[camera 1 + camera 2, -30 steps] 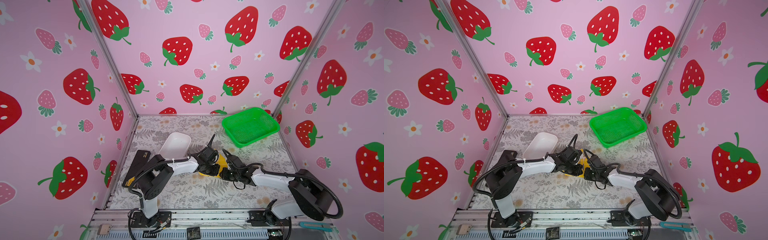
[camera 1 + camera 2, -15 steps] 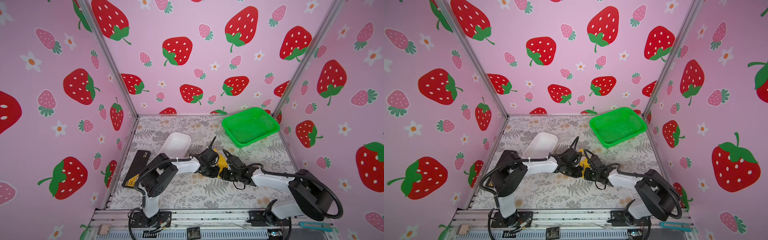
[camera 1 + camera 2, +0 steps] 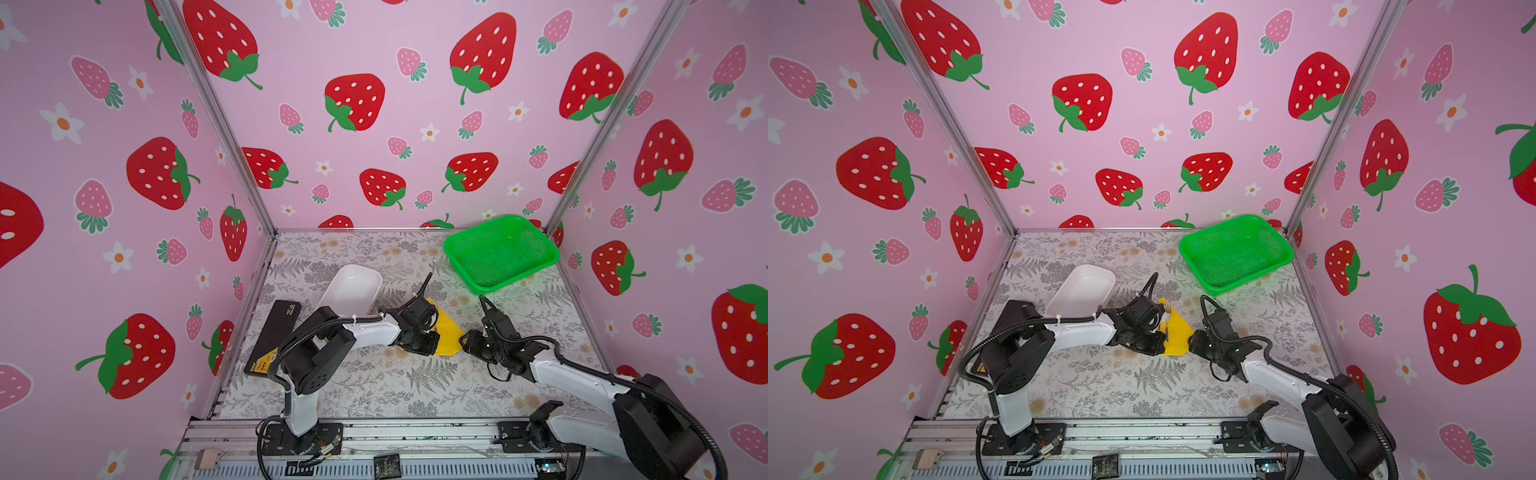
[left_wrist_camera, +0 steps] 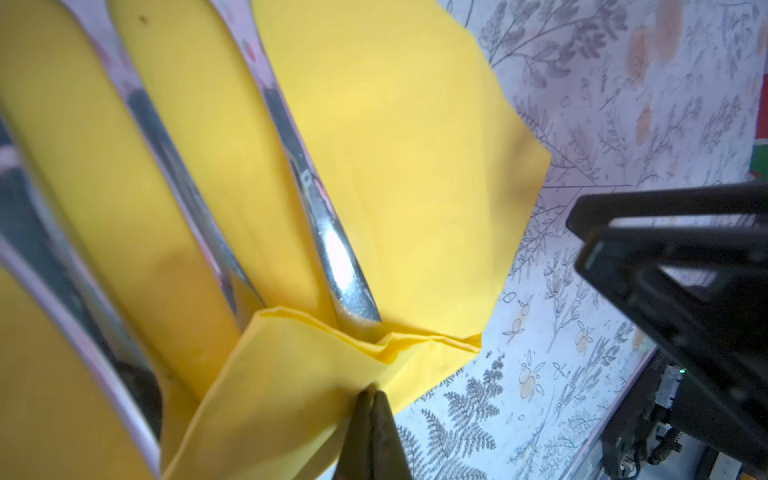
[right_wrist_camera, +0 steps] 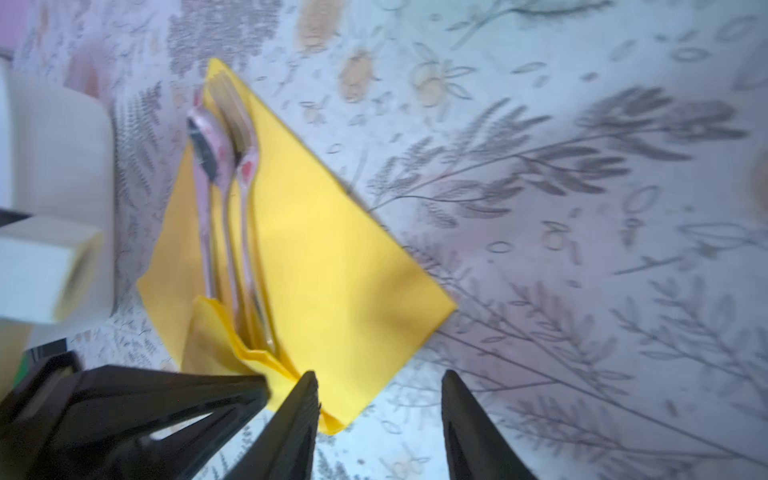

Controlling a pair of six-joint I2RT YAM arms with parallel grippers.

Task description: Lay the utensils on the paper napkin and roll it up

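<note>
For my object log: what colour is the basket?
Basket is bright green, clearest in a top view.

Bright, even light; wrist cams blurry.

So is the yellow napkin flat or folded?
Partly folded. One corner of the paper napkin is turned up over the handle ends of the utensils; the rest lies flat.

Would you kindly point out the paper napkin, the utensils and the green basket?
paper napkin [image 5: 332,266], right wrist view, flat middle of the sheet.
utensils [image 5: 203,149], right wrist view, bowl of the spoon.
green basket [image 3: 500,261], in a top view, bare mesh floor.
</note>
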